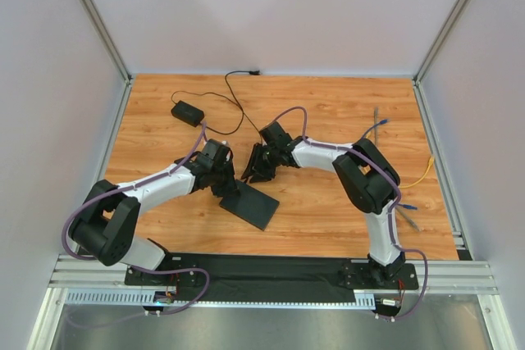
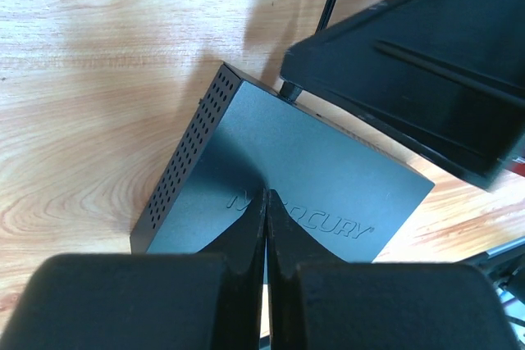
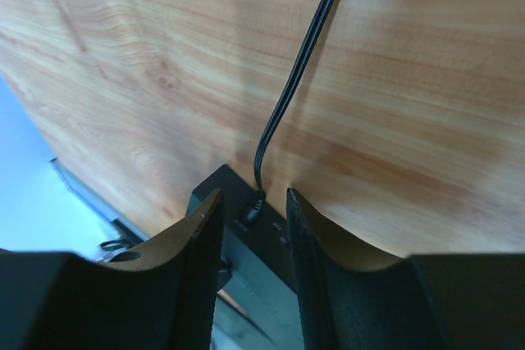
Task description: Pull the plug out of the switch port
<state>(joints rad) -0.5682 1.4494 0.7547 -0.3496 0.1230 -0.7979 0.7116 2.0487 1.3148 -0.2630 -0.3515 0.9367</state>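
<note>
Closing squarely on the plug [image 3: 256, 212] comes first: the right claw [image 3: 253, 196] stands open astride it at the edge of the switch [image 1: 253, 204], mid-way on the table [image 1: 344, 202]; the left claw [image 2: 267, 198], shut empty, seems to press the switch flat. Then pull straight along the cord [image 3: 303, 63].

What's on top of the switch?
The left gripper, shut, sits over the switch, hiding part of its logo; contact is unclear. The right gripper, open, straddles the plug at one edge.

Embossed brand "MERCURY", middle letters covered, on the switch [image 2: 312, 170] top
</note>
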